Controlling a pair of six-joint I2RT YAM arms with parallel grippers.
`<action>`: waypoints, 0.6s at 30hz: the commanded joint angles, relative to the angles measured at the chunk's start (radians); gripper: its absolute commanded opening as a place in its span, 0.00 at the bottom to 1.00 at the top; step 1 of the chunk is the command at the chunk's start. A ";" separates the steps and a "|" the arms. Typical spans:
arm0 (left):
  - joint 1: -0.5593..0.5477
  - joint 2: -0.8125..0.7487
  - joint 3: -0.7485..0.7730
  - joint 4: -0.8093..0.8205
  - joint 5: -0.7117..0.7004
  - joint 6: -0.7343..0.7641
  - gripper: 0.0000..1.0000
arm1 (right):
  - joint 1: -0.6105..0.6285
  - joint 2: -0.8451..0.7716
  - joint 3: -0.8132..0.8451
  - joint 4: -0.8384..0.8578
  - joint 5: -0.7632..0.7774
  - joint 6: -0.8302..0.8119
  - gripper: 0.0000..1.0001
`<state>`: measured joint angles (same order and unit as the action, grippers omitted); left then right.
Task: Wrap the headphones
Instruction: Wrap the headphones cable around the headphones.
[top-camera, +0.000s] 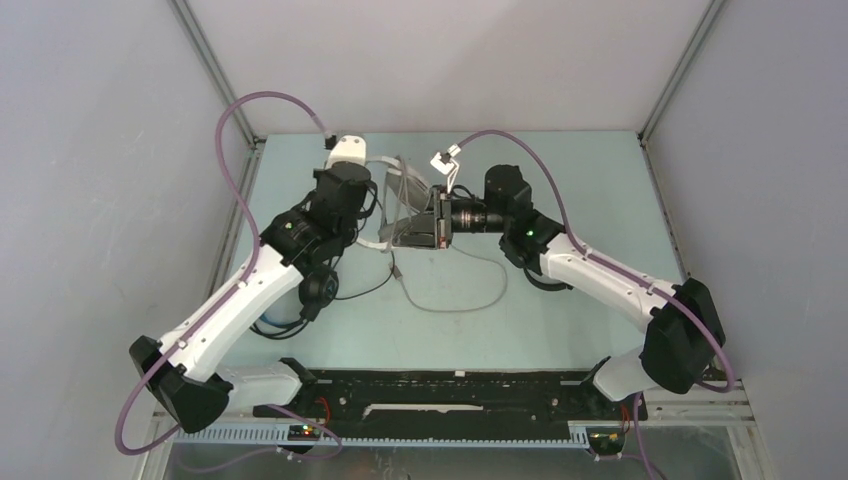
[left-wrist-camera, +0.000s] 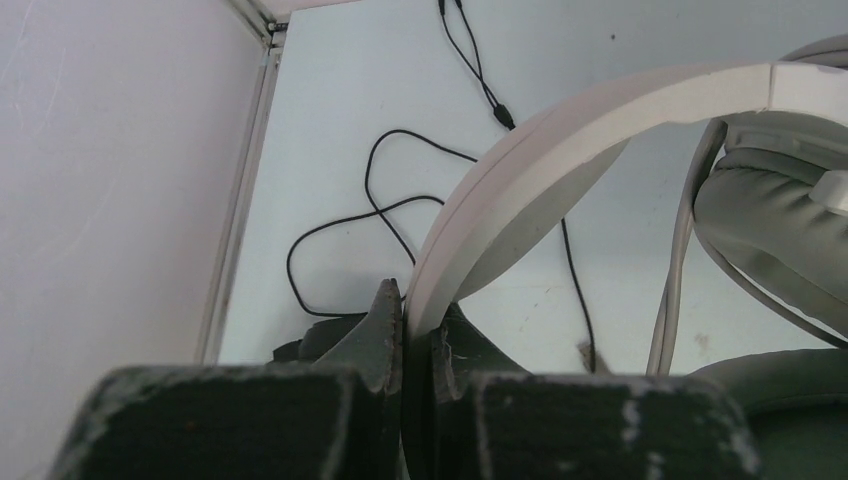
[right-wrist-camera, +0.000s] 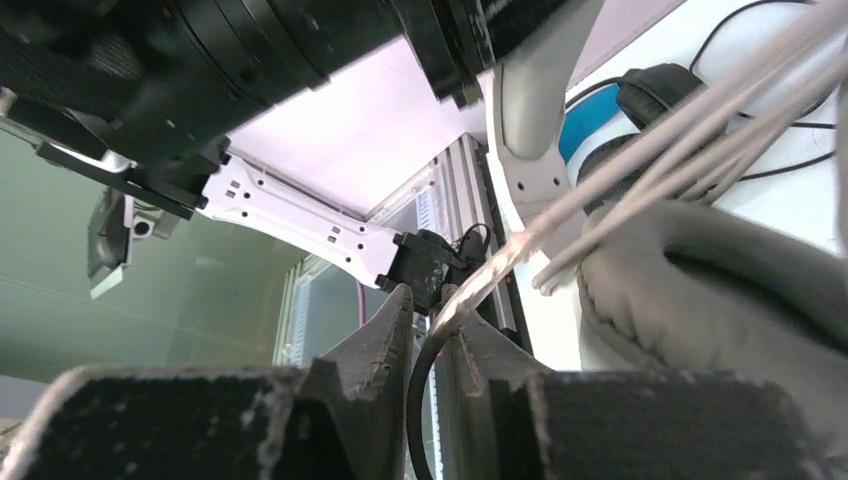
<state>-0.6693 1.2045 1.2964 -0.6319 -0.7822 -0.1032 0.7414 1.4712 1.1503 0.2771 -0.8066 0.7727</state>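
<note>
The white-grey headphones (top-camera: 400, 195) are held up between both arms at the table's middle back. My left gripper (top-camera: 378, 222) is shut on their white headband (left-wrist-camera: 560, 130), with a grey ear cushion (left-wrist-camera: 770, 210) to its right. My right gripper (top-camera: 428, 228) is opening around their thin grey cable (right-wrist-camera: 470, 285), and several cable strands run across the ear cushion (right-wrist-camera: 700, 300). Slack cable (top-camera: 450, 305) loops on the table below. The black headphones with a blue headband (right-wrist-camera: 600, 130) lie by the left arm (top-camera: 268, 325).
A thin black cable (left-wrist-camera: 380, 210) curls on the table near the left wall rail (left-wrist-camera: 240, 200). A black bar (top-camera: 450, 395) spans the near edge between the arm bases. Grey walls enclose the table on three sides.
</note>
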 joint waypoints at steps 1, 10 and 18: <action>0.040 -0.017 0.126 0.033 -0.050 -0.232 0.00 | 0.038 -0.039 0.046 -0.053 0.068 -0.157 0.20; 0.115 -0.050 0.133 0.016 0.155 -0.431 0.00 | 0.108 -0.060 0.008 -0.112 0.235 -0.419 0.22; 0.146 -0.077 0.164 0.000 0.265 -0.503 0.00 | 0.174 -0.124 -0.168 0.041 0.330 -0.658 0.25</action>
<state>-0.5392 1.1896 1.3590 -0.7086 -0.5873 -0.4908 0.8951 1.3895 1.0412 0.2111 -0.5426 0.2825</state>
